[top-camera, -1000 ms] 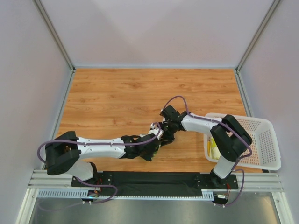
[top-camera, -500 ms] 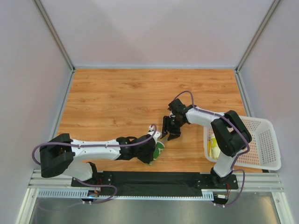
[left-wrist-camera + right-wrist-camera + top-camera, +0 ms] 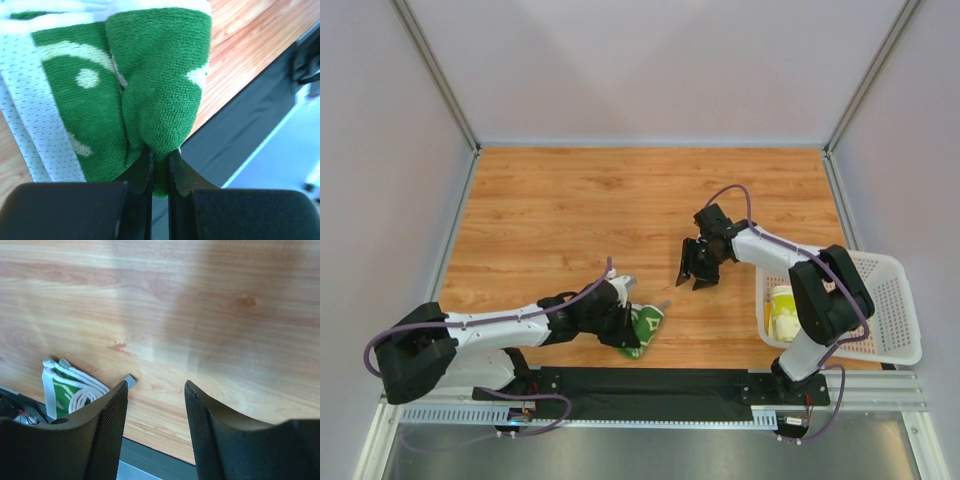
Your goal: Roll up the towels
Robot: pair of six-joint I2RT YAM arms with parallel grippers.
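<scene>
The dark green towel with cream prints lies rolled at the table's near edge. It fills the left wrist view and shows at the lower left of the right wrist view. My left gripper is shut on a fold of this towel. My right gripper is open and empty above bare wood, up and to the right of the towel. The pale yellow towel sits rolled inside the white basket.
The basket stands at the table's right edge, beside the right arm's base. A black rail runs along the near edge just below the green towel. A small grey tag sticks out from the towel.
My right gripper let go of the green towel, opened and pulled back up and right. My left gripper drew the rolled towel down and left toward the near edge.
</scene>
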